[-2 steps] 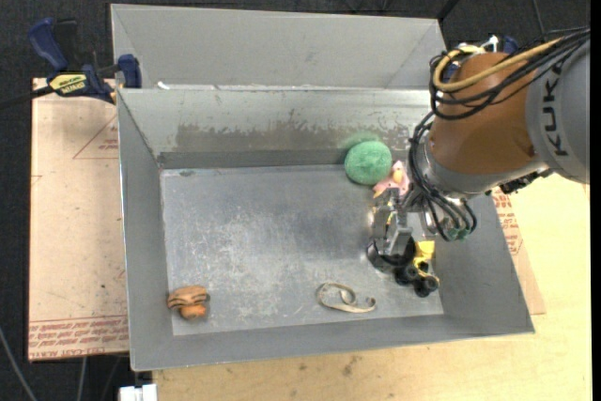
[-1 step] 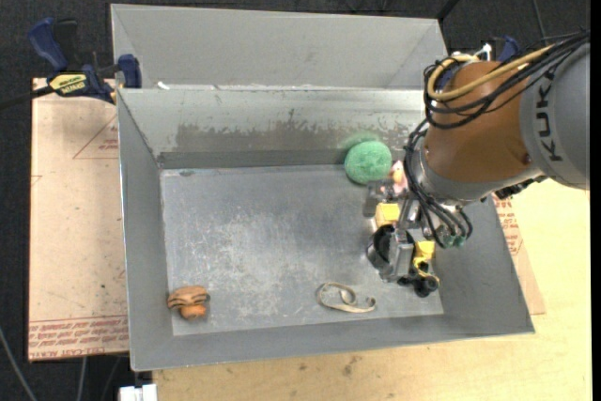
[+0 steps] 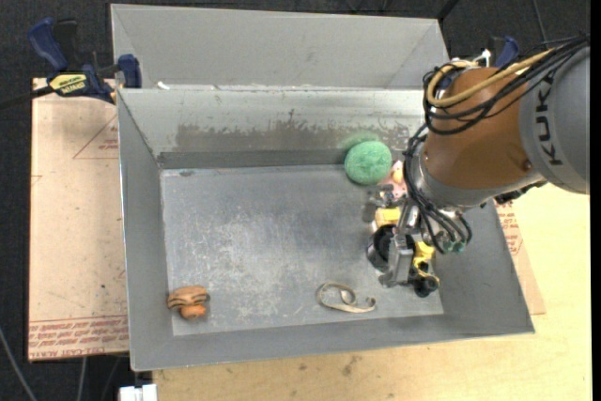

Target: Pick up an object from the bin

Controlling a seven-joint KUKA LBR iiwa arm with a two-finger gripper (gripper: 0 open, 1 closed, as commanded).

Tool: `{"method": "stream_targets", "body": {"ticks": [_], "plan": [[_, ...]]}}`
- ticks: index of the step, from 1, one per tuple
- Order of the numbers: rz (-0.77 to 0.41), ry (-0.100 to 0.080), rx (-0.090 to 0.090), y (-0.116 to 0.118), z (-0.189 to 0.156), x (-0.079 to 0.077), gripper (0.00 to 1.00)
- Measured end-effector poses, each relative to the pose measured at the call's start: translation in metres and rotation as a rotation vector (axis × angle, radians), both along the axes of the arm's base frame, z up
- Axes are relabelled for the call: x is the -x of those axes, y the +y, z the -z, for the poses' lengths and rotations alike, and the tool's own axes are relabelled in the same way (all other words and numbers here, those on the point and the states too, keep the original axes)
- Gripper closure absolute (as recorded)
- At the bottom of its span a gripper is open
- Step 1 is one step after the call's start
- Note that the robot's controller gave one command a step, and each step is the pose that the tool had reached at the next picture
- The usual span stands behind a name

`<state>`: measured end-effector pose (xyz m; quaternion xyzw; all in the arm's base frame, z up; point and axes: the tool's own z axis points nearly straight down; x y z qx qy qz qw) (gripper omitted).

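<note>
My gripper (image 3: 402,260) is low at the bin's right side, near the front wall. Small yellow and black bits (image 3: 385,219) show right beside it; I cannot tell whether they are loose things or parts of the robot. A beige loop like a rubber band (image 3: 345,299) lies flat on the floor just left of the gripper, apart from it. A fuzzy green ball (image 3: 367,161) rests against the back wall, above and left of the gripper. A small pink thing (image 3: 396,174) peeks out beside the ball, partly hidden by the arm.
A small brown and orange lump (image 3: 188,301) lies in the front left corner. The arm's orange cover and cables hang over the bin's right wall. Bare metal floor stretches across the middle and left.
</note>
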<state>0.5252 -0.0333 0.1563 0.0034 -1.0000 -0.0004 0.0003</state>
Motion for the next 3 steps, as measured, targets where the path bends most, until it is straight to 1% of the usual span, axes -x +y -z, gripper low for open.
{"method": "stream_targets", "body": {"ticks": [1, 2, 3], "plan": [[0.08, -0.003, 0.0, -0.0416, 0.045, -0.0572, 1.0], [0.08, -0.003, 0.0, -0.0416, 0.045, -0.0572, 0.0], [0.08, -0.003, 0.0, -0.0416, 0.045, -0.0572, 1.0]]}}
